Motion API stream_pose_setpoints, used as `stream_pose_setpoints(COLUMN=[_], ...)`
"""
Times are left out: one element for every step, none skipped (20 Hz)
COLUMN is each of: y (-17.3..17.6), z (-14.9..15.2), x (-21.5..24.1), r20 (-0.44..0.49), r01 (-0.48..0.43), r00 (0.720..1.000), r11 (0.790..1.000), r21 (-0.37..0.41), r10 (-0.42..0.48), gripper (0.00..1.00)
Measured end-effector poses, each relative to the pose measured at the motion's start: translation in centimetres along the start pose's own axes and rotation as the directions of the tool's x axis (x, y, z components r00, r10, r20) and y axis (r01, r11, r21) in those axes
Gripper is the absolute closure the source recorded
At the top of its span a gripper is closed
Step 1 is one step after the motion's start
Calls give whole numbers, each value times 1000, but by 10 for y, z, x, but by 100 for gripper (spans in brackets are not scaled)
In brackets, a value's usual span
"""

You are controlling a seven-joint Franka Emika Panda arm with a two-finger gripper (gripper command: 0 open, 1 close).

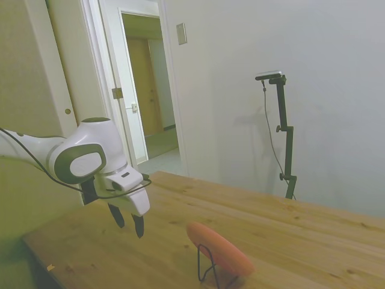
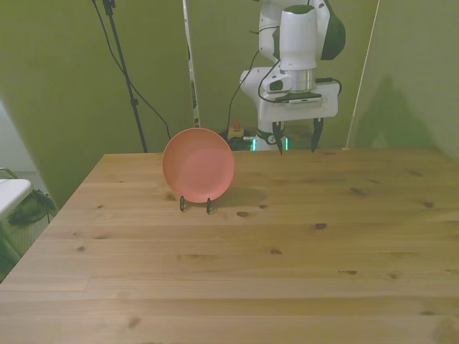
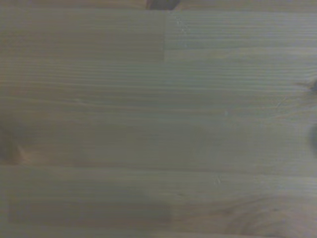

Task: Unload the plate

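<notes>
Round, matte salmon-pink plate (image 2: 198,164) propped on edge in thin black wire rack (image 2: 195,204) on planked, knotty wooden worktop (image 2: 287,251) | white gripper (image 2: 295,145) well apart from plate, above worktop's far edge | dark fingers (image 2: 279,140) spread, grasping nothing

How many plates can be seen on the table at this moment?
1. The plate stands on edge in a thin black wire rack, toward the front view's left, apart from the open gripper. No other plate shows.
</notes>
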State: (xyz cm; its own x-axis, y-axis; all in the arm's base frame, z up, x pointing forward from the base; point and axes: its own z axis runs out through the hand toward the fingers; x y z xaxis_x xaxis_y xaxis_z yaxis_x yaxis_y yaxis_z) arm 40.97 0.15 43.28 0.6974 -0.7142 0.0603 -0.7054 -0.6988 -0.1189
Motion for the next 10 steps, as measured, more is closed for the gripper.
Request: stream_pose_setpoints(y=[0,1,4,12,20,31,43,53,61,68], z=[0,1,-2,-11,-26,-45,-65,-84,-100,-112], x=[0,1,3,7,14,22,31,38,45,53], r20=[1,2,9,24,34,35,28,15,-4,-23], r01=[0,-2,-12,-27,-45,-62,-78,-92,-104,-116], r00=[1000,1000,1000,999,998,997,997,996,995,993], r11=[1000,1000,1000,1000,999,998,997,995,994,993], r21=[0,-1,-2,-4,1,12,19,23,24,22], r10=[0,2,12,28,45,62,77,92,104,117], gripper=[0,0,0,0,0,0,0,0,0,0])
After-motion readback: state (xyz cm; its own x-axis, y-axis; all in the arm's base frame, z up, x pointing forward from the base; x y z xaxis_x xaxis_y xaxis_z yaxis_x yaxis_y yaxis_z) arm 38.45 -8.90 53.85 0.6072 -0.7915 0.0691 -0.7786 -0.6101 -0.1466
